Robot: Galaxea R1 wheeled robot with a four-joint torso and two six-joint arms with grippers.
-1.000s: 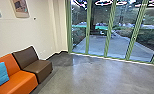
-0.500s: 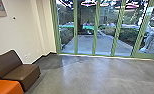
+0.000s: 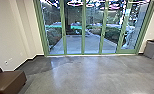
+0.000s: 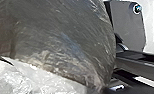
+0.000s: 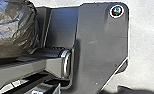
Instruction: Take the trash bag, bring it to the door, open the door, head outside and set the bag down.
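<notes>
Where the left wrist view looks down past the robot's base, the trash bag is close to the camera: dark, glossy, partly see-through and finely creased. A pale, shiny area borders the bag; whether it is bag film or ground cannot be told. The right wrist view gives the bag as a rounded, wrinkled mass near the robot's dark plate, with the jointed bar crossing in front of its edge. Whether the bag hangs free or touches the base cannot be determined. State of the left and right jaws: cannot be told, neither their spacing nor any hold on the bag.

Ahead of the robot, the smooth grey floor extends to the glass doors, which have green frames. Beyond the glass, a pale path runs between low bushes. Pink-white rings of light appear at the top of the glass. At the robot's left, a brown seat is near the cream wall. At its right, a grey bin is near the doors.
</notes>
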